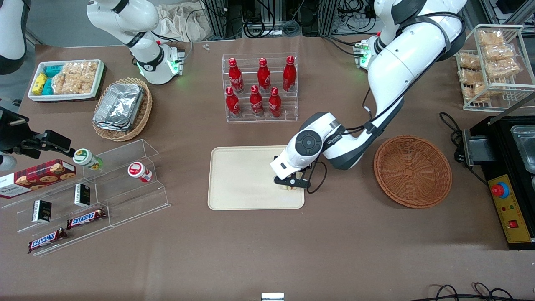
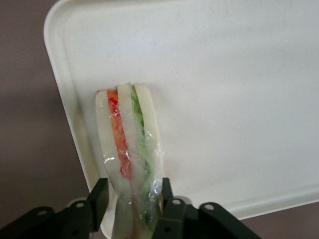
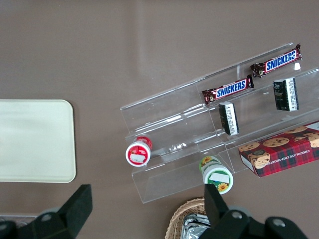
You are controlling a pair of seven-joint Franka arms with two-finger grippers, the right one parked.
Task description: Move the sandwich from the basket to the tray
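The brown bench (image 1: 250, 251) has wide bare cloth between the tray and the front camera, and more bare cloth between the tray and the bottle rack (image 1: 261, 88) farther back. The cream tray (image 1: 238, 179) lies flat near the middle, its low rounded rim unbroken, most of its surface bare toward the parked arm's end. The reddish-brown basket (image 1: 413, 171) sits on the bench well apart from the tray, toward the working arm's end, with a strip of open cloth between the two. The tool (image 1: 291, 183) hangs low over the tray, close to the tray's edge that faces the basket and roughly level with the tray's middle from front to back. Its two fingers (image 2: 98, 195) are closed on the sandwich (image 2: 130, 164), pressing the outer bread slices from both sides. In the left wrist view the wrapped wedge stands on edge over the tray just inside the rim, its orange, red and green layers showing.
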